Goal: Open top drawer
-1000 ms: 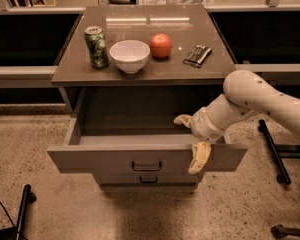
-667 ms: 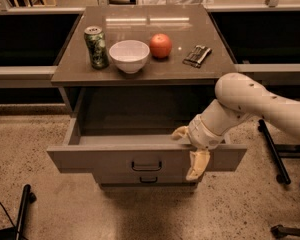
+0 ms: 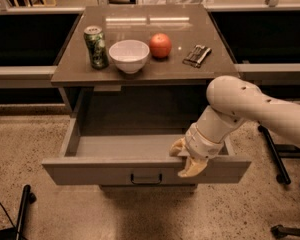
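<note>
Here, the top drawer stood drawn far out of the cabinet beneath the desk, with its interior exposed almost to the back wall. The tool sat on the upper rim of the drawer front, just right of the dark handle. One finger was inside the drawer and the other lay down the outer face, pinching the panel between them. The white arm reached in from the right.

The task appeared nearly complete; the step in hand was judged to be the last stretch of the pull. To do it well:

1. The pull needed to run straight along the drawer's line of travel. The grip lay off-centre, so any sideways component was likely to rack the drawer in its runners.
2. The speed needed to drop near the end stop. A hard stop could jolt the desk, where a green can, a white bowl and a red fruit stood close together.
3. The pinch needed to be spread fully before the tool lifted clear, so that the inner finger would not catch the rim.
</note>
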You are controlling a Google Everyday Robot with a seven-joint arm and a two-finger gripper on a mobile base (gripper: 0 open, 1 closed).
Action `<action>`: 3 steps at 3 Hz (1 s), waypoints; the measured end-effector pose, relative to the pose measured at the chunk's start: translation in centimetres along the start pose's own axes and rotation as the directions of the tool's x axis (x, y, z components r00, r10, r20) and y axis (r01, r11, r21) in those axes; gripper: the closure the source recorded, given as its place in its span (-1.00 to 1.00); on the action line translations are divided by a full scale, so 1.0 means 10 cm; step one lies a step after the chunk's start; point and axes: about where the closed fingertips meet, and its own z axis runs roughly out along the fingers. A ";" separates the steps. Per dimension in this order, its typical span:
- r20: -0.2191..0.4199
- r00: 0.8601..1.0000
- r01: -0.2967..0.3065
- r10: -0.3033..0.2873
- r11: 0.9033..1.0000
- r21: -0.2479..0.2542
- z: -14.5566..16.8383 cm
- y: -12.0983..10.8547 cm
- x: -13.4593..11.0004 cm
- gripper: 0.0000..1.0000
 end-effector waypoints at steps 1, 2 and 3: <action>-0.001 1.000 0.015 -0.015 1.000 -0.010 -0.03 0.11 -0.07 0.36; -0.016 0.998 0.057 -0.057 0.998 -0.003 -0.19 0.33 -0.26 0.34; -0.060 0.989 0.137 -0.135 0.990 0.030 -0.45 0.37 -0.53 0.26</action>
